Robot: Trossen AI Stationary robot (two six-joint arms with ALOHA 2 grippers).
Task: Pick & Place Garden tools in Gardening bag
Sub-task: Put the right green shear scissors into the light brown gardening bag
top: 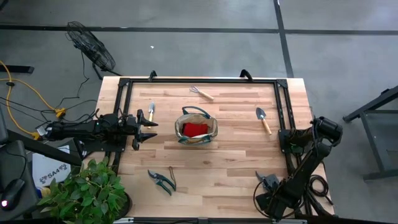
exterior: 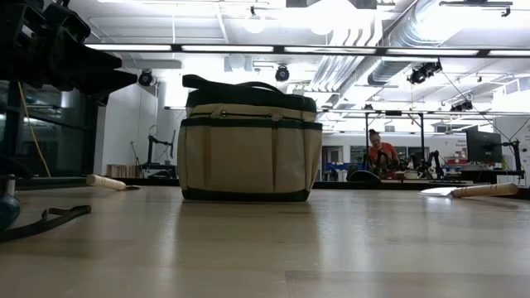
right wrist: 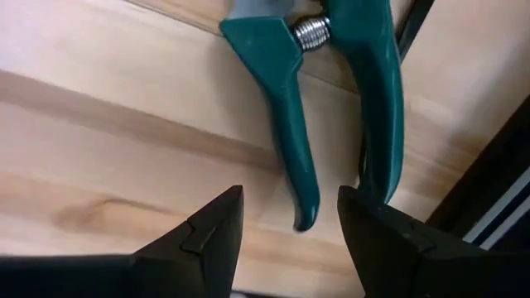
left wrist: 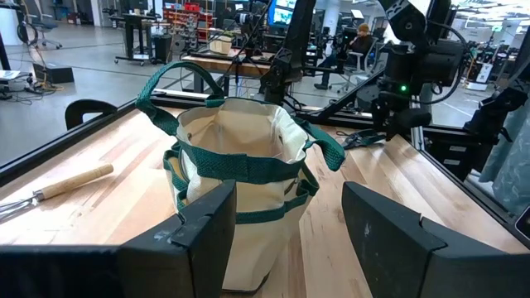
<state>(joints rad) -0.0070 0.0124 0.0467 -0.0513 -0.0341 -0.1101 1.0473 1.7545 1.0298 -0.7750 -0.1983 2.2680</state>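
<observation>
The beige gardening bag (top: 196,129) with teal trim stands upright mid-table, with the red glove (top: 194,129) inside it. My left gripper (top: 149,127) is open and empty, level, just left of the bag (left wrist: 240,174). My right gripper (top: 266,184) is open at the near right, its fingers either side of one handle end of green-handled shears (right wrist: 331,91) that lie flat on the table. A trowel (top: 150,111) lies by my left gripper. A rake (top: 201,93) lies at the far middle. A second trowel (top: 263,119) lies right of the bag. Other shears (top: 163,181) lie near left.
A black frame (top: 124,84) runs along the table's far, left and right sides. A potted plant (top: 87,193) stands off the near left corner. In the low view a strap (exterior: 41,222) lies on the table at the left. A person (exterior: 381,153) sits far behind the table.
</observation>
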